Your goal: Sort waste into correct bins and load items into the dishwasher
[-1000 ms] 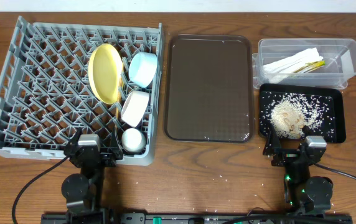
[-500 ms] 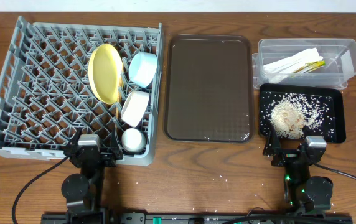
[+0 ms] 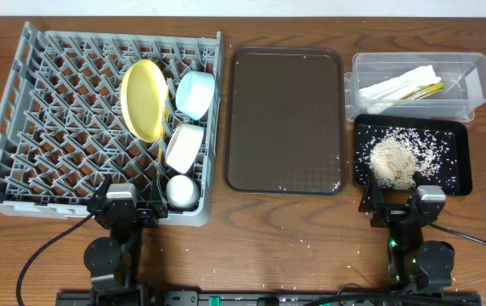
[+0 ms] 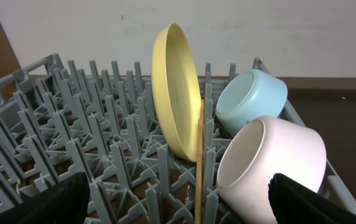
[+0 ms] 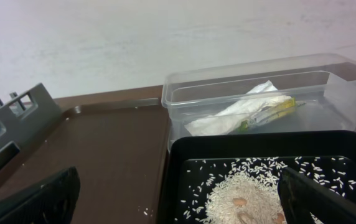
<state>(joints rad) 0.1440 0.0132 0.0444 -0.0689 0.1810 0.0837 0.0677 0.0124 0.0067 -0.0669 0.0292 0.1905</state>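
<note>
The grey dish rack (image 3: 56, 110) holds the yellow plate (image 3: 144, 99) on edge, the light blue bowl (image 3: 195, 93), the white bowl (image 3: 183, 146), the white cup (image 3: 182, 191) and a wooden chopstick (image 4: 198, 168). The clear tub (image 3: 420, 85) holds white paper and wrappers (image 3: 400, 86). The black tray (image 3: 455, 161) holds rice crumbs (image 3: 393, 160). My left gripper (image 3: 122, 206) is open and empty at the rack's near edge. My right gripper (image 3: 401, 206) is open and empty just in front of the black tray. The plate (image 4: 175, 93), both bowls and rack show in the left wrist view.
The dark brown serving tray (image 3: 286, 119) lies between rack and bins, with a few rice grains near its front right corner. Stray grains dot the wooden table (image 3: 277, 238) in front. The right wrist view shows the tub (image 5: 259, 93) behind the black tray (image 5: 184, 155).
</note>
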